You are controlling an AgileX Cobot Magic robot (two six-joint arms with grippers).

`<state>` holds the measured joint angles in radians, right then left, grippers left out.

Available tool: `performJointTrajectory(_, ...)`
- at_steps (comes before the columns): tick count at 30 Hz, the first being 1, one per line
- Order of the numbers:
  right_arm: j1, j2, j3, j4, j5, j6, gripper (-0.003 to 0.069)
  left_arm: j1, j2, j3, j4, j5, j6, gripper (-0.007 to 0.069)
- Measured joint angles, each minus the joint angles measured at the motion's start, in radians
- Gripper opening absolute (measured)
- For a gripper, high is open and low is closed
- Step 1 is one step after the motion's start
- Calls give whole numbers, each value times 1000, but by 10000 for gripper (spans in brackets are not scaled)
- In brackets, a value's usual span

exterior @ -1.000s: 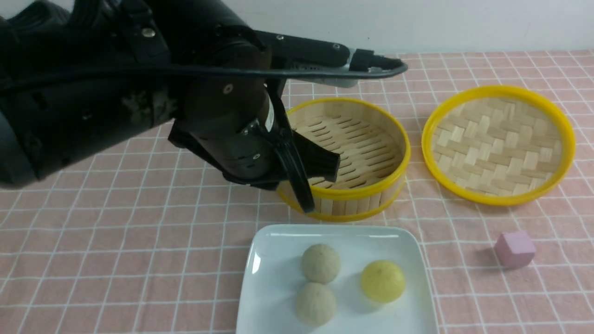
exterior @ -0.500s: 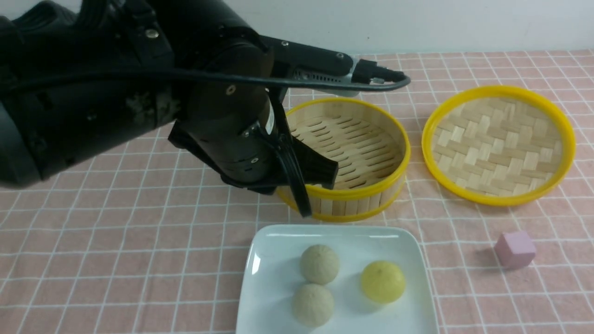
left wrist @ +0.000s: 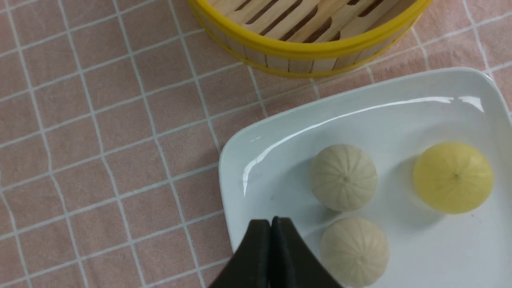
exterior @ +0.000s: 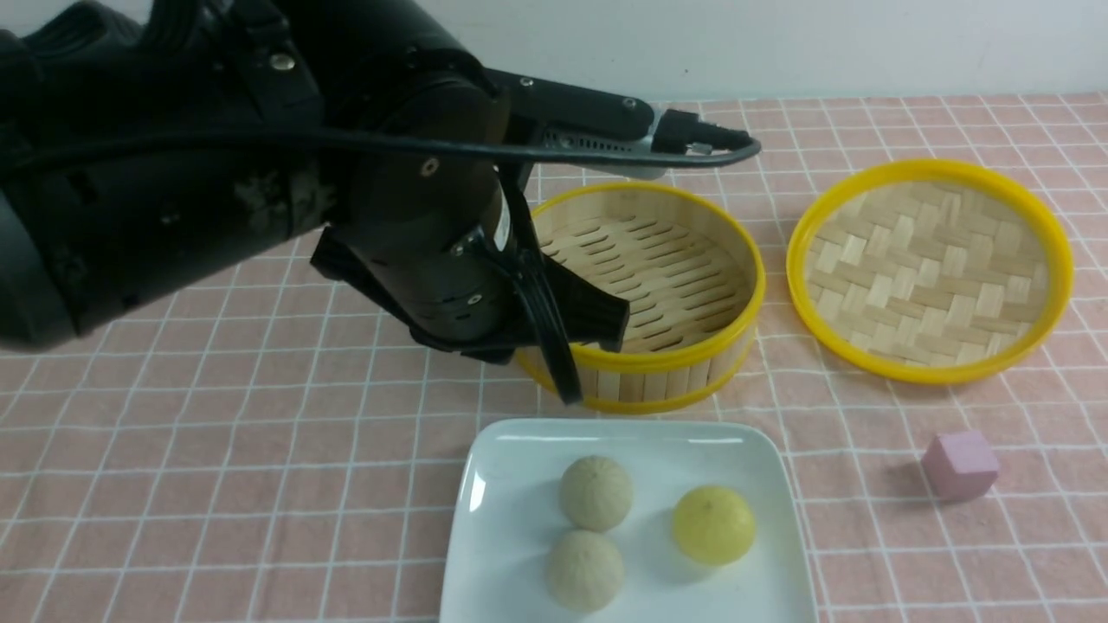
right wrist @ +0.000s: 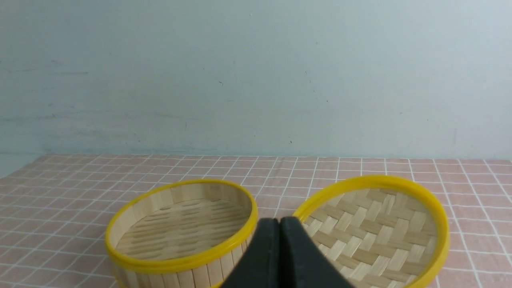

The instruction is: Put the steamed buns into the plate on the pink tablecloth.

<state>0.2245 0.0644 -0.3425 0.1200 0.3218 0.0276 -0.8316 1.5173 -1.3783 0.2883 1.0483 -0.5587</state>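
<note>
Tabletop work looks finished from here: the left end effector [left wrist: 274, 220] is pressed together with nothing between its fingertips, held above the plate [exterior: 460, 510]. On that plate, left to right, sit two pale buns [exterior: 585, 571] [exterior: 596, 493], close together, then the yellow bun [exterior: 714, 525]. Behind them the steamer [exterior: 653, 285] shows no bun, and the right end effector [right wrist: 285, 220] is closed, gripping nothing; likely only withdrawing the left arm remains

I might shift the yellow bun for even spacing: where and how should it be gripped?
Probably from above, fingers either side of the round middle of the yellow bun, since its top is exposed and visible gaps separate it from its neighbours.
</note>
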Motion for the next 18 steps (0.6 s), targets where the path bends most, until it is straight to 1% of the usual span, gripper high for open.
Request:
performJointTrajectory(13, 0, 0, 1, -1, 0, 0, 1, 0, 0, 0, 0, -32, -8, 15)
performJointTrajectory(16, -3, -10, 31, -2, -9, 0, 3, 0, 0, 0, 1, -32, -9, 17)
performJointTrajectory(18, -22, -32, 81, -9, -14, 0, 4, 0, 0, 0, 1, -32, -9, 20)
